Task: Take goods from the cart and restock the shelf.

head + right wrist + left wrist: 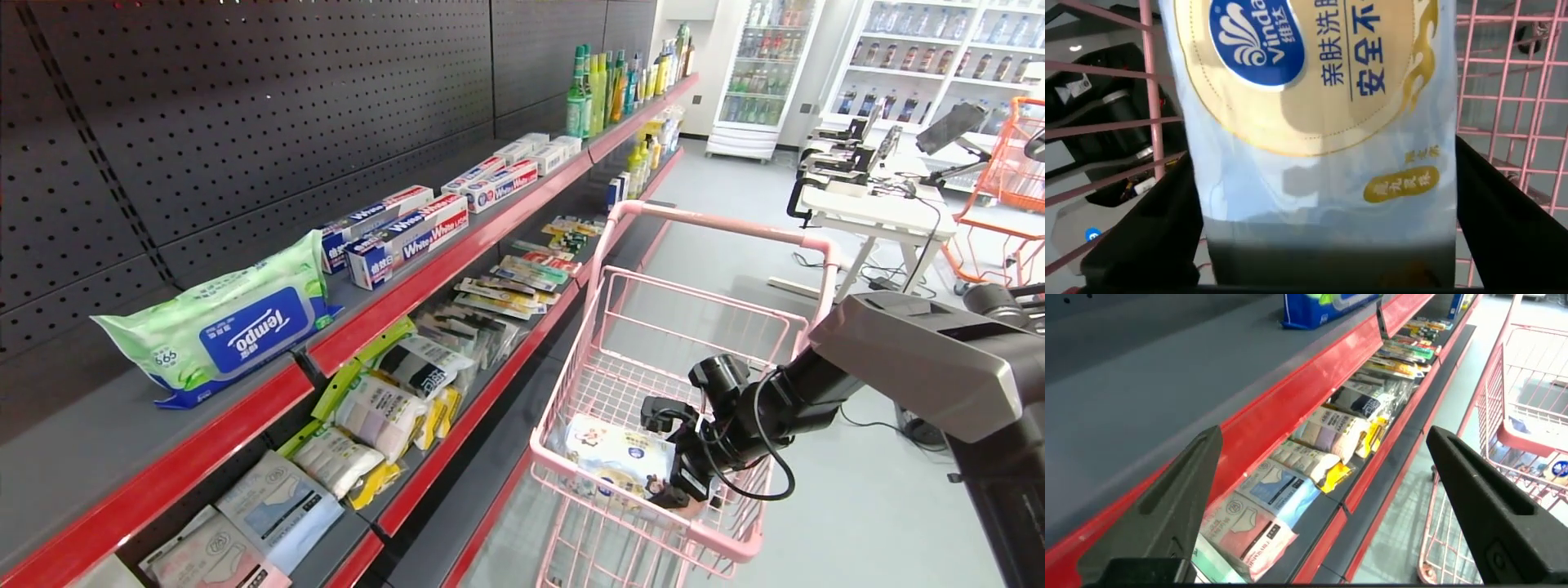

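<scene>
1. The pale blue-and-white film-wrapped soft pack (616,457) lies on the floor of the pink wire cart (718,223), toward the 6 o'clock end of the basket in the head view.
2. The right gripper (673,490) is down inside the basket at the pack's 3 o'clock end. In the right wrist view its dark fingers (1135,229) stand one on each long side of the pack, still open and not yet holding it.
3. The left gripper (1323,433) hangs empty with its fingers spread wide, just beside the red front lip of the grey top shelf (98,457).
4. Handling, as a judgement: the pack looks soft, moderately heavy and slick-skinned. It will probably sag at the free end and could slide if pinched lightly. A firm hold across its width, near the middle rather than at the end seam, suits it best. Nothing about it looks fragile.
5. Edges: the cart's wire walls and thick rim enclose the pack, so it likely has to rise straight up before travelling toward 9 o'clock. The shelf's red lip is the next edge to clear.
6. Open room: bare grey shelf lies at 7 o'clock of the green-and-blue wipes pack (229,327), but almost none between it and the blue-and-white boxes (408,237) at its 2 o'clock.
</scene>
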Motion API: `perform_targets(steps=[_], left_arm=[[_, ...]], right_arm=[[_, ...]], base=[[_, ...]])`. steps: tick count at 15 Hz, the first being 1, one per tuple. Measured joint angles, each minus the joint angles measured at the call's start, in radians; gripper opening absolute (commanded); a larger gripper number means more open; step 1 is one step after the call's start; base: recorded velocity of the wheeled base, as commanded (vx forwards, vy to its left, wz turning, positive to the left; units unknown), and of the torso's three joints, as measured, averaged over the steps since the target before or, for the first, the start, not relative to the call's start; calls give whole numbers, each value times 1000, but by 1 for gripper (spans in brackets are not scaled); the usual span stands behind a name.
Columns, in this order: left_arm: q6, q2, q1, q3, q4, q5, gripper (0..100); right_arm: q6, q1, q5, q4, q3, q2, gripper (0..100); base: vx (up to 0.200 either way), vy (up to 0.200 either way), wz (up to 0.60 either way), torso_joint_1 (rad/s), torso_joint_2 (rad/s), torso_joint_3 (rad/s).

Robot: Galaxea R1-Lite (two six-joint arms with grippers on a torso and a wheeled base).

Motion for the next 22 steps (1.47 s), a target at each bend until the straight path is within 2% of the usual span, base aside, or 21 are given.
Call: perform_targets(steps=[7, 8, 16, 19, 22], left_arm=[[0, 0, 0, 0, -1, 0, 100], [0, 0, 0, 0, -1, 0, 100], [0, 0, 0, 0, -1, 0, 100], [0, 0, 0, 0, -1, 0, 100], [0, 0, 0, 0, -1, 0, 100]], right_arm=[[3, 0, 2, -1, 0, 0, 100], [-3, 0, 6, 0, 0, -1, 0], [28, 7, 43, 0, 28, -57, 0], [160, -8, 27, 1, 47, -156, 0], [291, -36, -49, 2, 59, -292, 0]], base=[[0, 0, 0, -14, 32, 19], [0, 0, 0, 0, 0, 0], [0, 0, 0, 0, 0, 0], [0, 0, 0, 0, 0, 0], [0, 0, 0, 0, 0, 0]])
